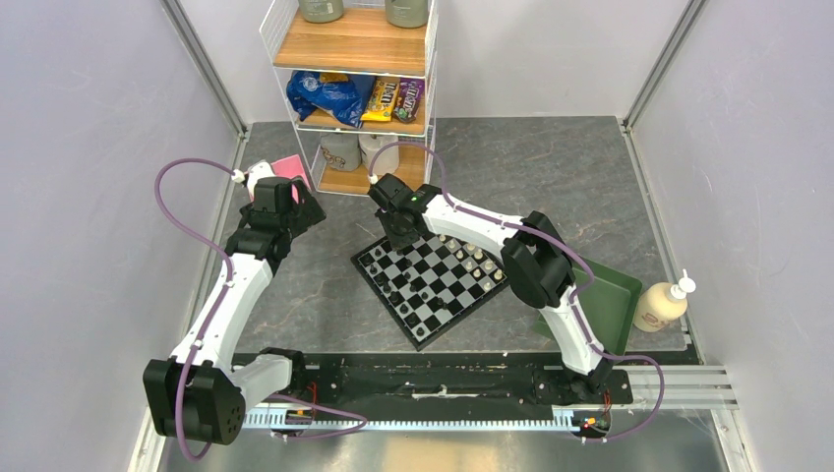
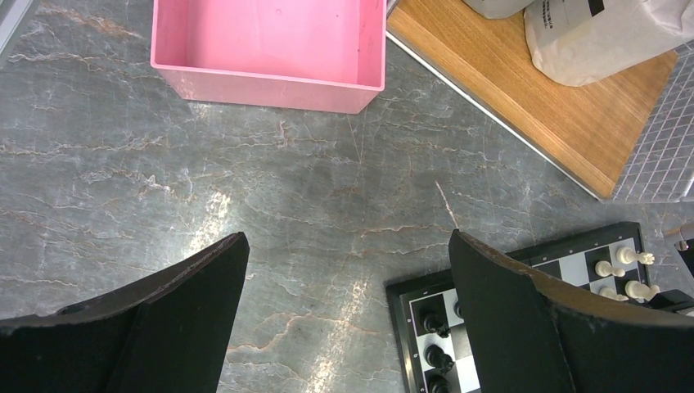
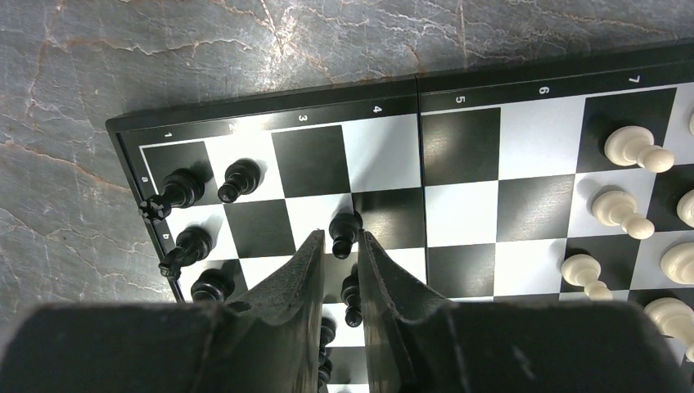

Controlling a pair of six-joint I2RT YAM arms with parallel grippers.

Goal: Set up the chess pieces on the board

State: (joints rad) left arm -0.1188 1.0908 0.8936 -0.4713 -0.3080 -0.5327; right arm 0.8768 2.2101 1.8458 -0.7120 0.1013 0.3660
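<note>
The board (image 1: 421, 337) lies turned at an angle in the middle of the table. Black chess pieces (image 1: 386, 282) stand along its left side and cream ones (image 1: 472, 256) along its far right side. My right gripper (image 1: 401, 236) hangs over the board's far left corner. In the right wrist view its jaws (image 3: 340, 237) are narrowed around a standing black pawn (image 3: 344, 226), with a sliver of gap on the left, so they are open. More black pieces (image 3: 184, 192) and cream pieces (image 3: 626, 205) stand nearby. My left gripper (image 2: 348, 237) is wide open and empty over bare table, left of the board's rim (image 2: 401, 327).
A pink box (image 2: 270, 82) sits just beyond my left gripper, beside the wire shelf rack (image 1: 354, 88), whose wooden bottom shelf (image 2: 524, 90) holds white bags (image 2: 597, 41). A green tray (image 1: 605, 300) and a soap bottle (image 1: 664, 305) stand right of the board.
</note>
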